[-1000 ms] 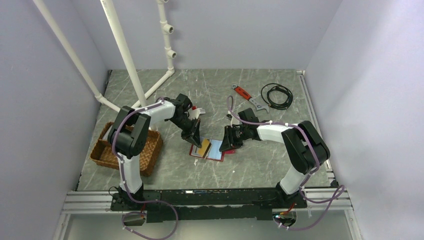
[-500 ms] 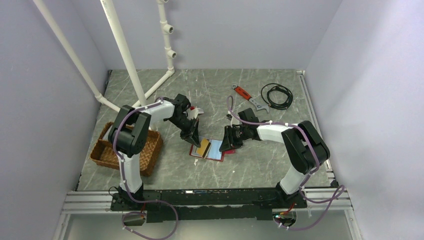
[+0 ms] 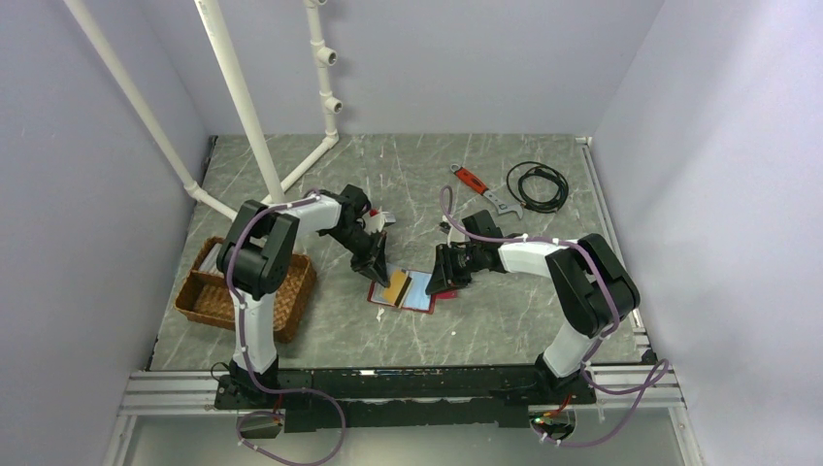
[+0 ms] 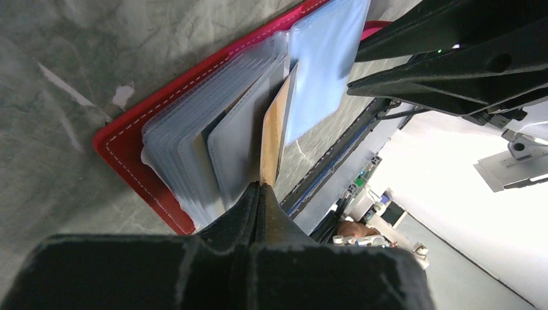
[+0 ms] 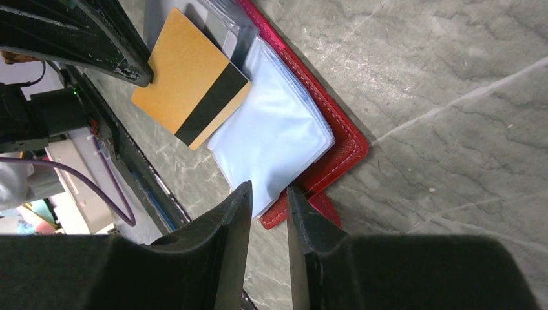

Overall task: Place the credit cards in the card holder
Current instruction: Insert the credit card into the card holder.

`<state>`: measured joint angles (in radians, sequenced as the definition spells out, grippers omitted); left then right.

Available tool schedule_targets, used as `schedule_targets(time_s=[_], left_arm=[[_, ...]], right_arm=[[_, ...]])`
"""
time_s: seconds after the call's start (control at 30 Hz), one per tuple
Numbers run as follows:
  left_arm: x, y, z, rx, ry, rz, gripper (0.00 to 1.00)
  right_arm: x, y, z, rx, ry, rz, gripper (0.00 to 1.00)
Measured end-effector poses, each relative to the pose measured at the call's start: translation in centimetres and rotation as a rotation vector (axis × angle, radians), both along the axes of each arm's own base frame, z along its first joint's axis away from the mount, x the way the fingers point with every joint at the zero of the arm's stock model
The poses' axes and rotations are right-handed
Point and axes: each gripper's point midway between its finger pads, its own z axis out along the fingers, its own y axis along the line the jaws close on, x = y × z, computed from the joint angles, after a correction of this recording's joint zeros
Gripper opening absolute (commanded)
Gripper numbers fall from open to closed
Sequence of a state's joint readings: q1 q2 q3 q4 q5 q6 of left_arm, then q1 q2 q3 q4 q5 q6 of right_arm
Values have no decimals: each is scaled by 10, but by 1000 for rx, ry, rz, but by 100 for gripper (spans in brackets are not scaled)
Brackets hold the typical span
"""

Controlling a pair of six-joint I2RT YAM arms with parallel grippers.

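Compared with a second ago, I'm seeing the left arm's elbow swinging slightly toward the middle and the left fingers drawing a touch farther from me. The right arm is staying where it was.

Those left fingers are clenching the near edge of the thin gold-brown card, whose black stripe is showing in the right wrist view. The card is standing tilted in the small red folding card holder, its far end lying between a grey sleeve and the pale blue one. The holder is lying open on the grey marbled bench, between the two arms, with its clear sleeves fanning up.

The right fingers are sitting at the holder's corner with only a narrow gap between them; I cannot tell whether they are pinching it.

The brown wicker tray is sitting at the left, partly hidden behind the left arm. Bare bench is showing between the holder and the near rail. The red-handled wrench and the coiled black cable are lying well apart from the holder, toward the far right.
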<state>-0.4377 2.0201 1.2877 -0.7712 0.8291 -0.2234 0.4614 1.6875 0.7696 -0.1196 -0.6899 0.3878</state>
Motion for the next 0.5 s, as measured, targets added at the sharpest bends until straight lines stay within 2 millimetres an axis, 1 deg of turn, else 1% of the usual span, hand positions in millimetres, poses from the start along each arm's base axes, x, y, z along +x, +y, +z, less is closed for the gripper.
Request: schedule_targets(time_s=[0.5], left_arm=[[12, -7, 3, -24, -35, 6, 0]], right_arm=[[-1, 1, -1, 12, 15, 7, 29]])
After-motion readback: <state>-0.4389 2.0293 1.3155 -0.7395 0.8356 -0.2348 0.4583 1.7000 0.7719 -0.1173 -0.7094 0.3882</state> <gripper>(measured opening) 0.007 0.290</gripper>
